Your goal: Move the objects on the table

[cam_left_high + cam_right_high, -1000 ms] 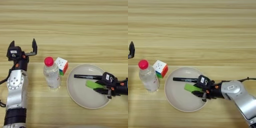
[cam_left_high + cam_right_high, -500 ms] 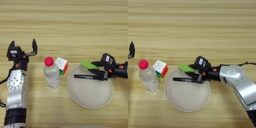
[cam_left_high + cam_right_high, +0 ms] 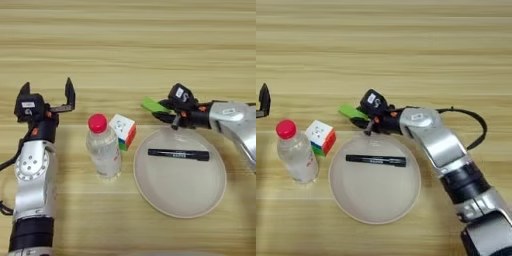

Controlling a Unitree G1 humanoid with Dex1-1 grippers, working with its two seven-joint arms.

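Gripping the green block (image 3: 154,105) beyond the plate (image 3: 215,197), the right tool (image 3: 165,111) hovers; left tool (image 3: 47,95) open.

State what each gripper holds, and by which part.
The right gripper holds the green block by its right end. The left gripper holds nothing, open.

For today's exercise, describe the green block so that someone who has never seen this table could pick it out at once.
Start at the round cream plate, then look just past its far-left rim. There the right tool holds the green block, behind and to the right of the multicoloured cube. It is the only flat, plain bright-green piece; the cube is chunky and many-coloured.
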